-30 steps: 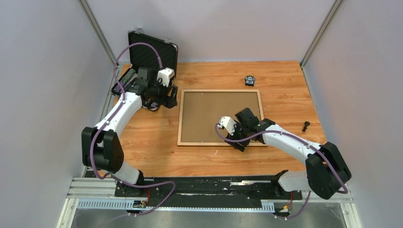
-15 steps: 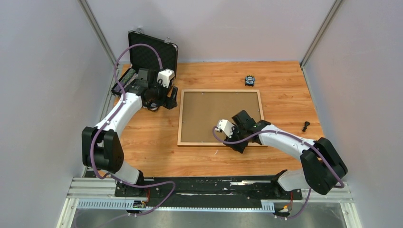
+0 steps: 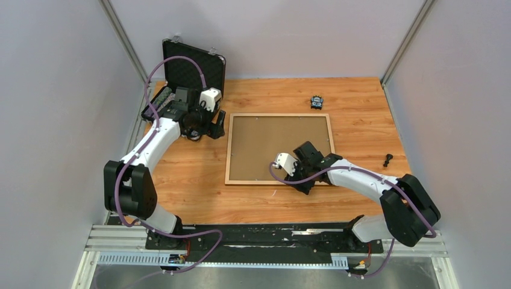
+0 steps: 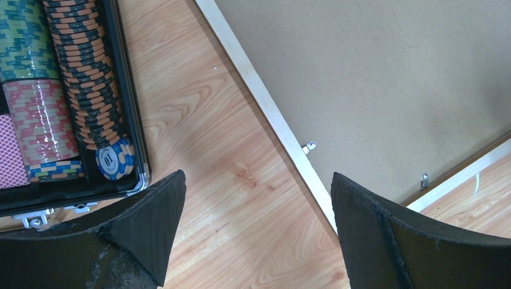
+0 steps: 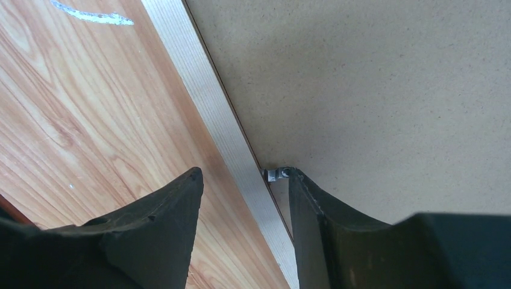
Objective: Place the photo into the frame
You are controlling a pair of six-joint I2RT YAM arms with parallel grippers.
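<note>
The frame [image 3: 228, 150] lies face down on the table with the brown backing board [image 3: 271, 141] in it. The photo is hidden. My right gripper [image 3: 304, 184] is open low over the frame's near edge. In the right wrist view its jaws [image 5: 244, 174] straddle the pale moulding [image 5: 205, 102], and the right fingertip [image 5: 295, 180] touches a small metal tab [image 5: 275, 174] at the board's [image 5: 361, 90] edge. My left gripper [image 3: 218, 125] is open and empty over bare table between the case and the frame's left side [image 4: 271, 114]; another tab [image 4: 309, 146] shows there.
An open black case [image 3: 196, 66] with stacked poker chips [image 4: 78, 78] stands at the back left, close to my left gripper. A small blue-black object [image 3: 317, 102] lies behind the frame. A small black part [image 3: 387, 160] lies at the right. Grey walls enclose the table.
My right gripper has shifted a little to the left along the frame's near edge and lower. The left arm has barely moved.
</note>
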